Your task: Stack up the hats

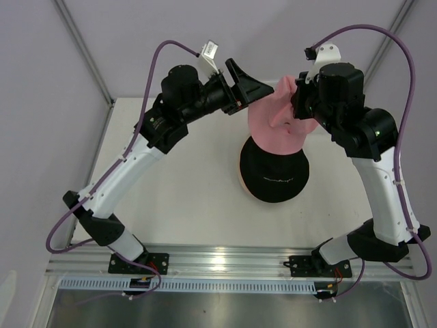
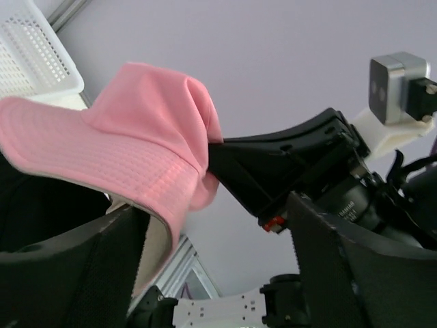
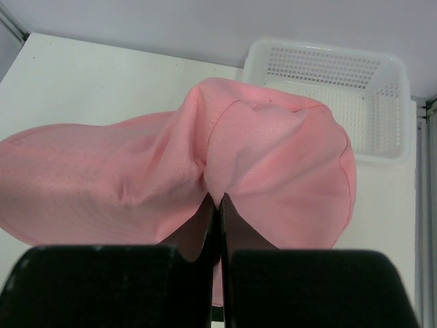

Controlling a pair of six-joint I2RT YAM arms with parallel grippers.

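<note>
White counter (image 1: 191, 205) runs out from my two bases. Nearest on it is the black hat (image 1: 274, 176), crown up, sitting a little right of the middle. A pale sliver shows at its left edge, probably another hat beneath it, though I cannot be sure.

Just beyond it hangs the pink hat (image 1: 280, 123), lifted off the counter. My right tool (image 3: 218, 205) has its jaws pressed together on a fold of the crown, so the brim droops wide to either side. From above, its near edge overlaps the far rim of the black hat.

My left tool (image 1: 251, 85) stands just left of the pink hat, jaws spread and holding nothing. The brim comes close over one finger (image 2: 68, 273), and I cannot tell whether they touch.

Farther off, past the pink hat, sits a white basket (image 3: 328, 89).

What matters, as I judge it, is that the black hat lies nearer my bases than the pink one and below it. The right arm carries the load, so the hat must come toward me and down, until crown is centred over crown.
</note>
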